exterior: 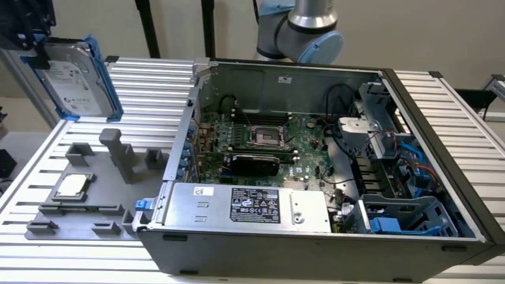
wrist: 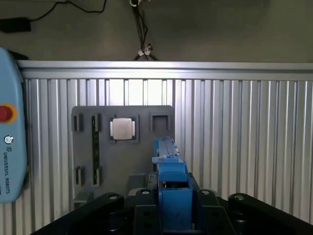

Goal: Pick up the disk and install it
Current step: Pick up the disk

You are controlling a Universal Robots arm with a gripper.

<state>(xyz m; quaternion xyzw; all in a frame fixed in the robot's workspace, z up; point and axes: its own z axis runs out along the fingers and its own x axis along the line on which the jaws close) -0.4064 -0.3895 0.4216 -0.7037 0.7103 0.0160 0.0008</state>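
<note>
Gripper: the black gripper [exterior: 36,48] stood at the exterior view's upper left, its jaws closed on the upper end of the disk.
Disk: the disk [exterior: 75,77] hung below the gripper, near upright and slightly tilted, with its white label facing the room and its blue frame running down both long edges.
Disk, wrist view: the blue frame of the disk [wrist: 171,176] sat between the dark fingers [wrist: 146,215] – edge-on, so the label could not be read.
Position: the disk was held above the slatted table [exterior: 150,83], apart from the fixture plate and to the exterior view's left of the computer case.
Fixture plate: a grey fixture plate [exterior: 106,198] lay flat on the table beneath, with several raised posts and slots.
Chip: a small square silver chip [exterior: 71,186] rested in a recess of the plate.
Computer case: the open computer case [exterior: 442,160] lay on its side, with the motherboard [exterior: 261,136] exposed.
Power supply: a long grey power supply [exterior: 252,207] with a black-and-white label filled the near side of the case.
Drive cage: a grey drive cage [exterior: 410,216] with blue latches sat in the near corner of the case, at the exterior view's right.
Arm: a grey and pale-blue joint of the arm [exterior: 308,29] rose behind the case.
</note>
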